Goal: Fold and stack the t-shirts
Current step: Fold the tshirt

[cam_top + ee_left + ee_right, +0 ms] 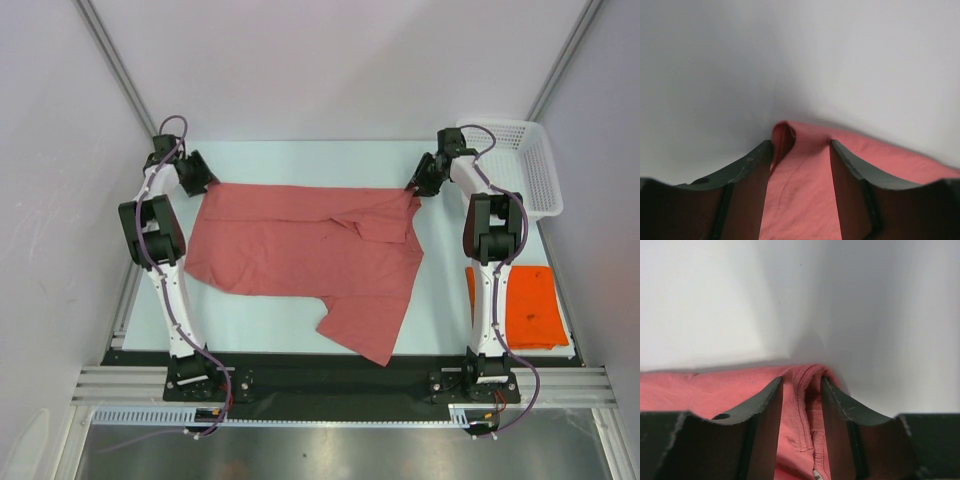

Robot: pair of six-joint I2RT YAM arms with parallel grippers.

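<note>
Straddling the far corners of the pink-red t-shirt (pixel 300 255) spread on the surface (pixel 445 310), the left tool (pixel 800 142) and right tool (pixel 801 379) stand part open, holding nothing, and could snag its hem and rumple it, while the orange t-shirt (pixel 530 305) lies folded at the right.

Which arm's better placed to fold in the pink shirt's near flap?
Right, likely. The pink t-shirt's near flap lies right of centre, close to the right arm's base; the left tool sits at the far-left corner, a longer reach.
</note>
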